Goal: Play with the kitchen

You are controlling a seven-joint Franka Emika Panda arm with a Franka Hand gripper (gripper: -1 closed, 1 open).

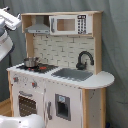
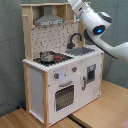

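The kitchen (image 1: 60, 75) (image 2: 62, 70) stands upright, white panels with light wood sides. It shows a black faucet (image 1: 84, 59) (image 2: 75, 39), a grey sink (image 1: 74, 74) (image 2: 85, 50), a hood (image 1: 39, 27) (image 2: 50, 21), a microwave (image 1: 70, 24) and an oven door (image 1: 27, 104) (image 2: 64, 96). A small metal pot (image 1: 31, 62) (image 2: 47, 56) sits on the stove. My gripper (image 1: 11, 20) hangs high at the first exterior view's left edge, beside the hood and apart from the kitchen. In the second exterior view it is cut off at the top.
My white arm (image 2: 97, 27) arches over the sink side of the kitchen in the second exterior view. A white rounded arm base (image 1: 20, 121) fills the first exterior view's lower left corner. Grey curtain hangs behind, and there is wooden floor (image 2: 100, 110) in front.
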